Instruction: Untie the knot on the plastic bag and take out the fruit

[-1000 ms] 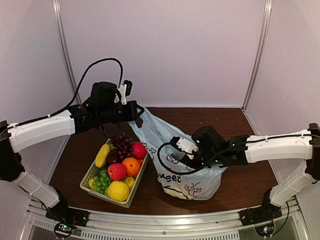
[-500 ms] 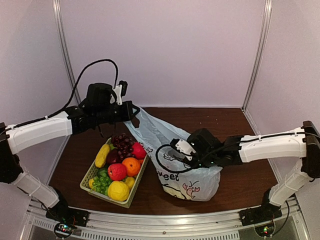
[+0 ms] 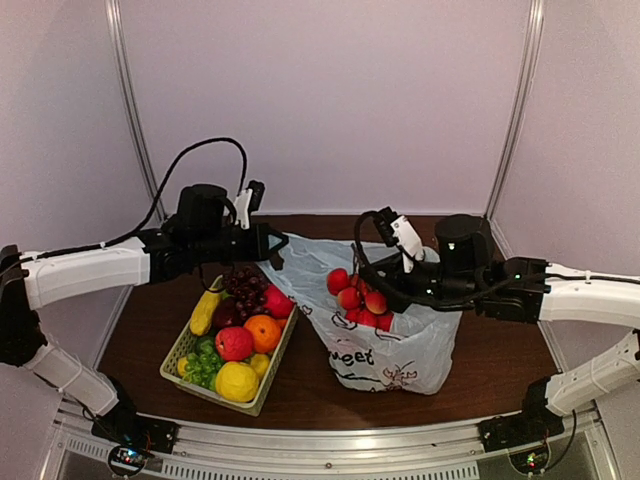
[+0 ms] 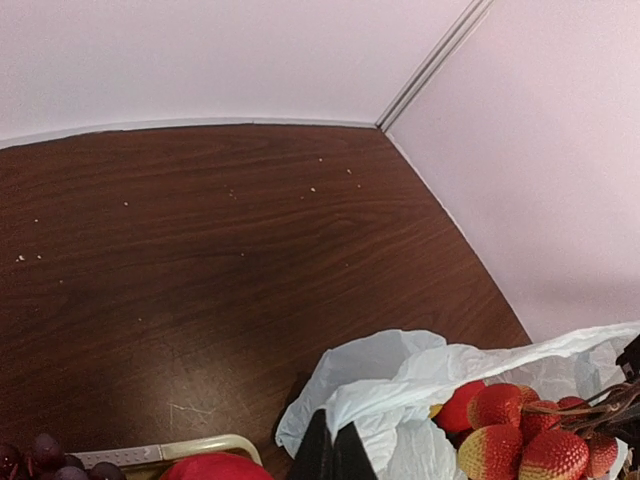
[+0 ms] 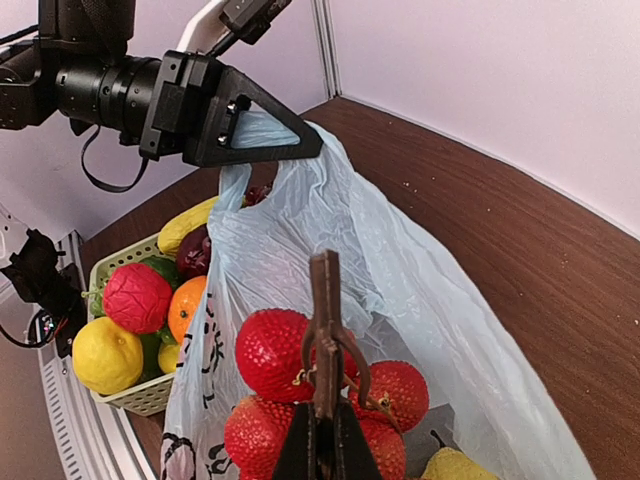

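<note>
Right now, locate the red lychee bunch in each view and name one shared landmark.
Top external: lychee bunch at centre, over the plastic bag mouth.
Left wrist: bunch at bottom right.
Right wrist: bunch at bottom centre, stem in the right end effector.
Shared landmark: the pale blue plastic bag.
</note>
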You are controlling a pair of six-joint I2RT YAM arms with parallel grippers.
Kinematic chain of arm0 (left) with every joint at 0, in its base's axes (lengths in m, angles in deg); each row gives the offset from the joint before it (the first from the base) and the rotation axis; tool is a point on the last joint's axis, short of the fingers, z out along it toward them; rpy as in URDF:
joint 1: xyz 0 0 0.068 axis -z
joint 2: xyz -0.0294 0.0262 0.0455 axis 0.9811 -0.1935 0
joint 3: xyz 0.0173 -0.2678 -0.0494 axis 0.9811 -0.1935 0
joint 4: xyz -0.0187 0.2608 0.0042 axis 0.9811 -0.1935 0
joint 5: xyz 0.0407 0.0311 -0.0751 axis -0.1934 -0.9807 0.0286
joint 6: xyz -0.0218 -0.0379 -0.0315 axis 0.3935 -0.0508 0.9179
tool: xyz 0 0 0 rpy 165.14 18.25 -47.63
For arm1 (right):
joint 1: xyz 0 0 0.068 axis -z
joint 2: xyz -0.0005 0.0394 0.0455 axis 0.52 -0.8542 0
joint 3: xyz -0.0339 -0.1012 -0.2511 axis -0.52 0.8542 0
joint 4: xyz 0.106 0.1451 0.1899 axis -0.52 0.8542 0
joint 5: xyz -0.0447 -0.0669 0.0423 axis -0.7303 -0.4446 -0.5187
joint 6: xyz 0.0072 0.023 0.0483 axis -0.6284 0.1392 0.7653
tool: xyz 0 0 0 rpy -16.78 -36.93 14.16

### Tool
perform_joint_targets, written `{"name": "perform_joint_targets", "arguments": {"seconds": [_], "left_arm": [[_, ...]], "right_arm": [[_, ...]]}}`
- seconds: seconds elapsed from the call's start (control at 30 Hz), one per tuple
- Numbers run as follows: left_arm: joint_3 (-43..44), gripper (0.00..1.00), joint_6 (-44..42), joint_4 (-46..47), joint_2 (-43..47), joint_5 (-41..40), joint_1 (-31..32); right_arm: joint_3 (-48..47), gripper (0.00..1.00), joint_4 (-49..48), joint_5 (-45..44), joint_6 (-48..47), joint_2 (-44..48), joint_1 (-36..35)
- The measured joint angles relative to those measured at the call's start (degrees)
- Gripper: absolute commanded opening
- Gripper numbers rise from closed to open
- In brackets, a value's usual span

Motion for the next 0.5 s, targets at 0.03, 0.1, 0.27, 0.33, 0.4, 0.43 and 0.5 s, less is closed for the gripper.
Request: {"name": "perform_joint_targets", "arguments": {"seconds": [0.03,0.1,0.27,0.33,0.4,0.43,0.5], "left_arm": [[0.0,0.00,-0.1,0.4,-0.1,0.4,0.2],[0.5,0.00,-0.5,1.0,-0.7,1.1,0.8],[1.6,0.00,-1.2,2.5,-2.7,1.7,3.3],[2.2,0.00,-1.2,3.1,-3.7,1.7,4.1],[3.0,0.00,-1.3,3.6,-4.8,1.4,4.9],[3.5,0.00,-1.2,3.8,-5.3,1.2,5.2],[4.3,0.00,-1.2,4.7,-6.4,0.7,5.6]], "right_arm": [[0.0,0.00,-0.3,0.0,0.3,-0.1,0.0],[0.0,0.00,-0.9,-0.1,0.8,-0.3,0.0],[-0.5,0.00,-1.6,-2.9,2.3,-0.6,0.0],[-1.7,0.00,-1.6,-4.2,2.9,-0.6,0.2],[-3.6,0.00,-1.7,-5.3,3.3,-0.6,0.6],[-4.5,0.00,-1.8,-5.8,3.4,-0.5,0.8],[-6.0,0.00,-2.2,-6.3,3.7,-0.3,1.3]]}}
